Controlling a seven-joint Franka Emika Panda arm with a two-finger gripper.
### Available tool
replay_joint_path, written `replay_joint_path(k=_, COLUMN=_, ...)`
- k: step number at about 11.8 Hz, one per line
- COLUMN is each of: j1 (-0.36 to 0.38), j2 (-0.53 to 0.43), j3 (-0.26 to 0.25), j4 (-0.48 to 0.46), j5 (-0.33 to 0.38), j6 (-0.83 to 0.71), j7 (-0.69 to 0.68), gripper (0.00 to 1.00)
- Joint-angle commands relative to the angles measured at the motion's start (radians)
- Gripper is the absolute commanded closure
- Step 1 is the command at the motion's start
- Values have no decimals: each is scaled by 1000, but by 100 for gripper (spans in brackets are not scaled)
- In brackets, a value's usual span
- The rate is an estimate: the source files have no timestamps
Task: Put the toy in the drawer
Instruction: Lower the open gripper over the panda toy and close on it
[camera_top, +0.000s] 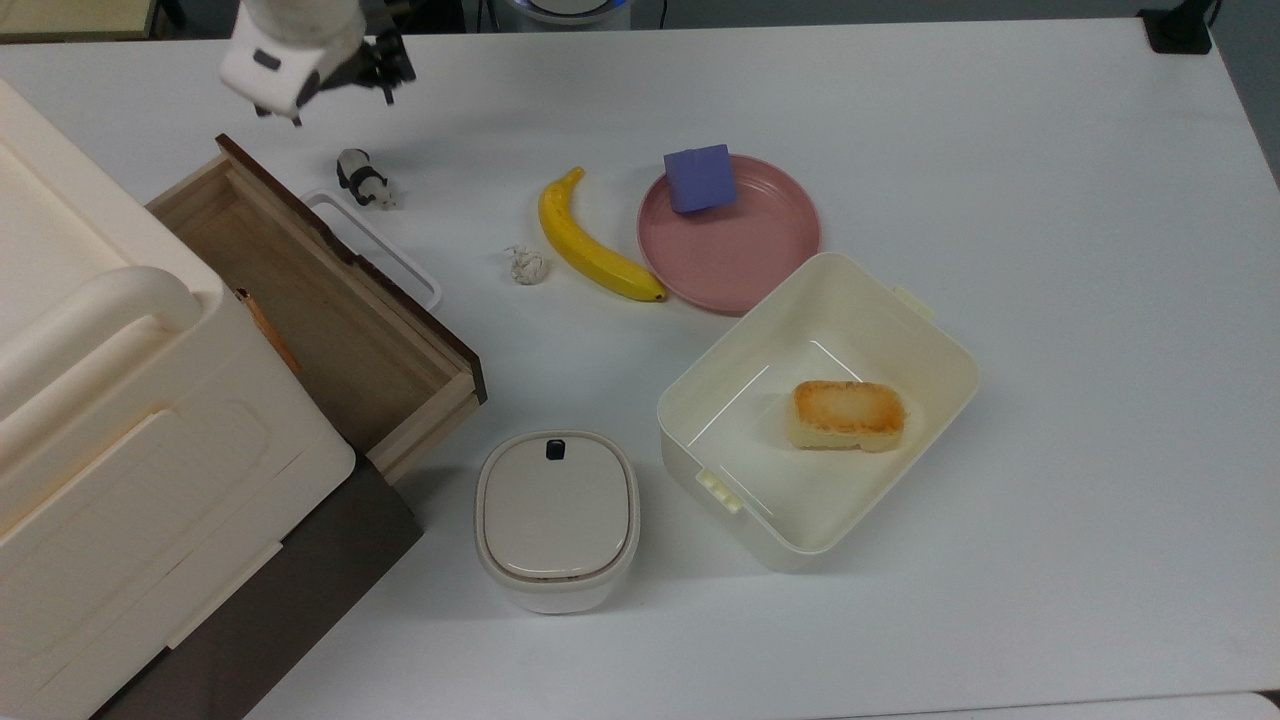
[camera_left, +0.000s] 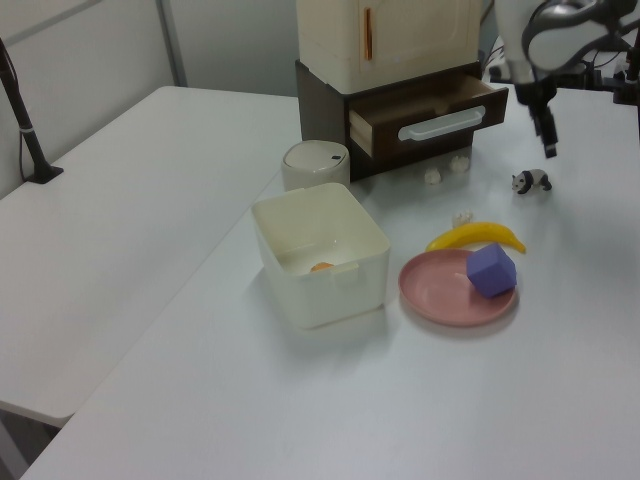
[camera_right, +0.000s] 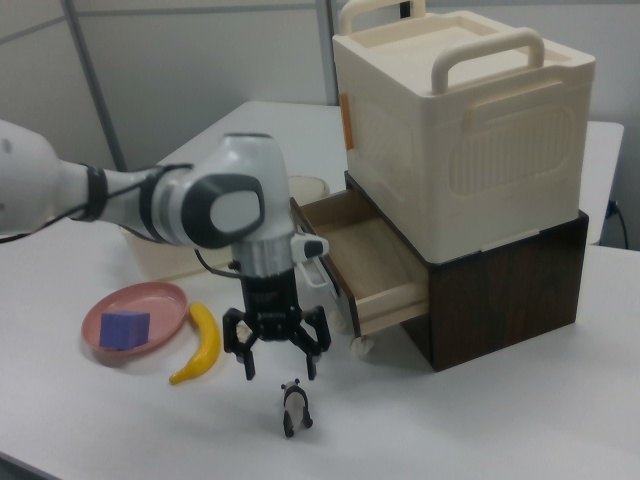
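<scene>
Tool (camera_right: 279, 368) hangs released, fingers spread and pointing down, just beyond the toy (camera_right: 294, 408) in the right view. Toy stands on the table (camera_top: 1000, 150), near the drawer (camera_top: 300, 300), which is pulled open to receive it.
</scene>
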Motion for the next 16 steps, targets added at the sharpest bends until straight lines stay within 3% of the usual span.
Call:
replay_joint_path(k=1, j1=-2, j2=60, j3=18, j4=-13, j5=-25, j6=98, j7=39, gripper=0)
replay_joint_path(k=3, j1=13, j2=94, j3=18, j4=-12, j5=-79, j6=101, j7=38, gripper=0)
replay_joint_path(k=6, j1=15, j2=122, j3=18, j4=-16, j5=-85, j6=90, j7=10, gripper=4)
replay_joint_path(k=7, j1=17, j2=134, j3=18, j4=-17, j5=-94, j6=90, j7=5, gripper=19)
replay_joint_path(k=8, j1=23, j2=143, j3=20, j4=-17, j5=-108, j6=90, j7=7, gripper=50)
replay_joint_path(k=11, j1=27, j2=145, j3=24, j4=-17, j5=-110, j6=95, j7=48, gripper=100)
replay_joint_path(k=16, j1=26, j2=68, j3=46, j4=-10, j5=-90, j6=50, j7=128, gripper=100)
